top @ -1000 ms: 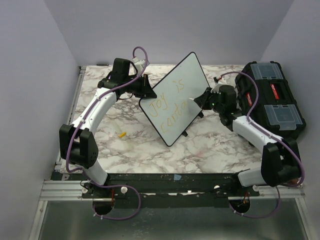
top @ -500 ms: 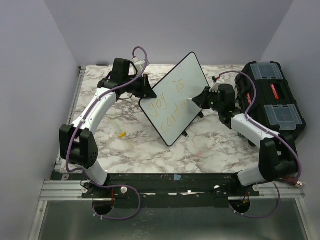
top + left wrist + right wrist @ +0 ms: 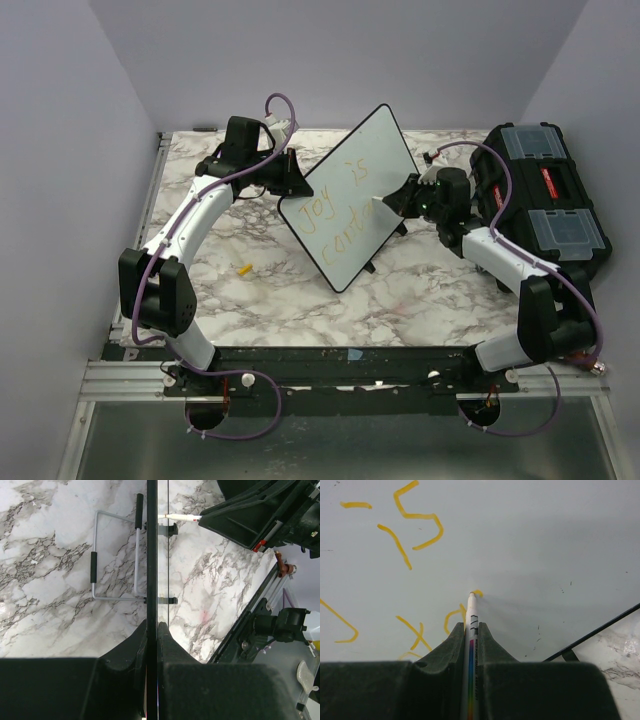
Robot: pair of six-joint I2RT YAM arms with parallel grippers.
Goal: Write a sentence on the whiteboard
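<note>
- Setting: a robot test cell, probably in a laboratory; nothing beyond the enclosure is in view.
- Marble-pattern table (image 3: 270, 300): plain lavender walls (image 3: 330, 60) enclose it on three sides.
- Near edge of table: aluminium rail frame (image 3: 125, 377), with the cabled left arm (image 3: 190, 222) and right arm (image 3: 500, 262) mounted there.
- Right edge of table: black toolbox (image 3: 545, 200) with clear lids.

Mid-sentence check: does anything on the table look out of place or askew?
A small yellow piece, perhaps a marker cap, lies loose on the table left of the whiteboard. The board stands diagonal, but the left gripper clamps its edge, so that looks deliberate.
</note>
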